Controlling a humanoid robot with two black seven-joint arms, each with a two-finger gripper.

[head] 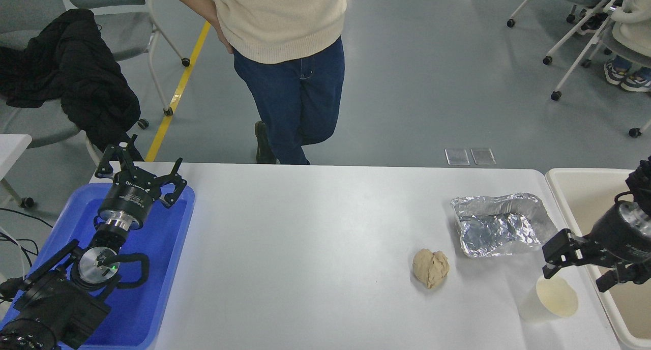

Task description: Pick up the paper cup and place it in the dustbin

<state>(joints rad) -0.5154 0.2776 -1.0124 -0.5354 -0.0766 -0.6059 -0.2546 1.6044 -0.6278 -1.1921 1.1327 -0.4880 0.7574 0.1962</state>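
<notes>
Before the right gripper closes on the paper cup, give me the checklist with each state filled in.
1. Right gripper open: ok.
2. Fingers around the paper cup: not ok, they are above its far rim.
3. Cup's mouth free, nothing in it: ok.
4. Paper wad and foil tray apart from the cup: ok.
5. Dustbin beside the cup's end of the table: ok.
6. Left gripper parked over the blue tray: ok.

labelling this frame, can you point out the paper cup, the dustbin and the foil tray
paper cup [557,297], head view, on its cream inside just below the rim
dustbin [559,200], head view, on its thick left rim beside the table
foil tray [496,233], head view, on its crinkled floor
</notes>
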